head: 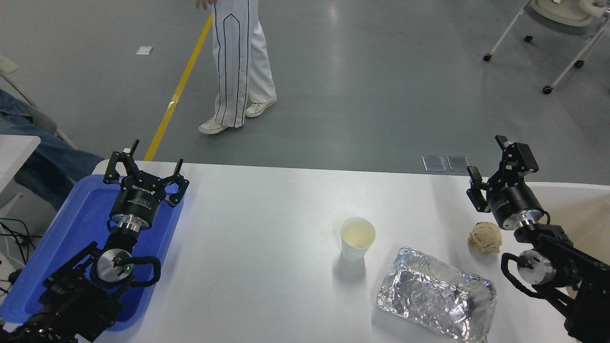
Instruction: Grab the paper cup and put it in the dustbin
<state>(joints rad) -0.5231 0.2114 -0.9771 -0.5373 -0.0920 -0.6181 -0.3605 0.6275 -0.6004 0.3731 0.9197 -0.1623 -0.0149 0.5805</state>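
The white paper cup (358, 238) stands upright on the white table, right of centre, with its pale cream inside showing. My right gripper (487, 158) is open and empty, held above the table's far right part, well to the right of the cup and apart from it. The dustbin (582, 188) shows only partly at the right edge, behind my right arm, with a white rounded rim and beige inside. My left gripper (143, 166) is open and empty, parked over the blue tray at the lower left.
A crumpled tan paper ball (485, 237) lies just below my right gripper. A crinkled silver foil tray (436, 300) lies front right of the cup. A blue flat tray (81, 224) lies at the left. A person's legs (237, 66) stand on the floor beyond the table.
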